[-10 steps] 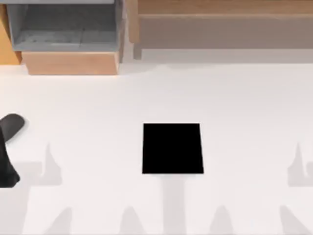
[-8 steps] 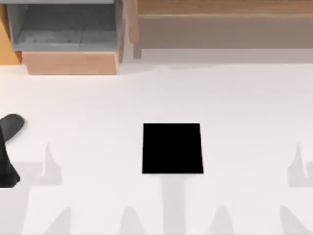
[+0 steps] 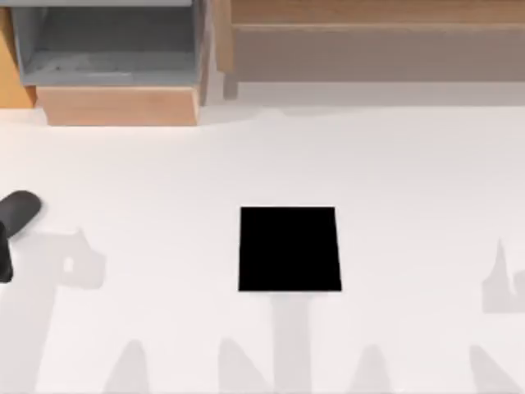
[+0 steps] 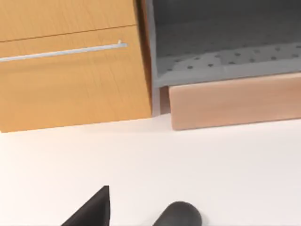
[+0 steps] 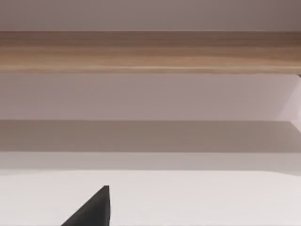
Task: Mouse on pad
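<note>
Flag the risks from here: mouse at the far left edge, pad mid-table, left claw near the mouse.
1. The mouse lies at the table's left edge; a clumsy approach by the left arm could nudge it off.
2. It is smooth and rounded, so it may slip from the claw.
3. The pad is far from the mouse, so there is a long carry in which a weak hold could fail.

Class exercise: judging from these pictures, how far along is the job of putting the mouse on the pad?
Done: nothing yet. The pad lies bare at the table's middle. In hand: the left tool, at the top view's left edge, sits beside the mouse, which rests on the table far left of the pad. Left: grasp, carry and place it.
</note>
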### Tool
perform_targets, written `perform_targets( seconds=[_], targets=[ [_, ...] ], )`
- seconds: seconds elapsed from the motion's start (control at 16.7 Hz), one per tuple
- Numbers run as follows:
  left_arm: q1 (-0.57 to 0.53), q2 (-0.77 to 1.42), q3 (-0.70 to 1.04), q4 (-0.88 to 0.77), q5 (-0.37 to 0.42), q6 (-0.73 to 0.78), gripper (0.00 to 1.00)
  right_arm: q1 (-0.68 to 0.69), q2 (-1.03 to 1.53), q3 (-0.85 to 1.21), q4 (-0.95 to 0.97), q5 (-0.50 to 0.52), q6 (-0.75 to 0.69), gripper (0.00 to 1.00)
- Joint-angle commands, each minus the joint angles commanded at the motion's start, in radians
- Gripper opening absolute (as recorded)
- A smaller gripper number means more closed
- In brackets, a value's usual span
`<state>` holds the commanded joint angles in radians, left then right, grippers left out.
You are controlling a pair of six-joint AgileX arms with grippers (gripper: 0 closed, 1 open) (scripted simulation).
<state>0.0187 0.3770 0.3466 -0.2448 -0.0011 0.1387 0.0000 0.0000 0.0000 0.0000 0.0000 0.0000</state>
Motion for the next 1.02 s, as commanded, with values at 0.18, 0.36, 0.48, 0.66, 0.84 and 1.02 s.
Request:
perform_targets(
  seconds=[0.18,0.36,0.48,0.66,0.84,1.02],
  targets=[
    [0.010,0.304,0.231,-0.169,0.002,0.091,1.00,0.000,0.000,0.000,0.000,0.000,0.000,1.00],
    [0.023,0.641,0.474,-0.353,0.003,0.188,1.00,0.000,0.000,0.000,0.000,0.000,0.000,1.00],
    [0.031,0.857,0.633,-0.474,0.004,0.252,1.00,0.000,0.000,0.000,0.000,0.000,0.000,1.00],
    [0.044,1.138,0.856,-0.641,0.004,0.342,1.00,0.000,0.000,0.000,0.000,0.000,0.000,1.00],
    [0.055,1.367,1.052,-0.778,0.003,0.418,1.00,0.000,0.000,0.000,0.000,0.000,0.000,1.00],
    [0.063,1.547,1.205,-0.878,0.002,0.476,1.00,0.000,0.000,0.000,0.000,0.000,0.000,1.00]
  ],
)
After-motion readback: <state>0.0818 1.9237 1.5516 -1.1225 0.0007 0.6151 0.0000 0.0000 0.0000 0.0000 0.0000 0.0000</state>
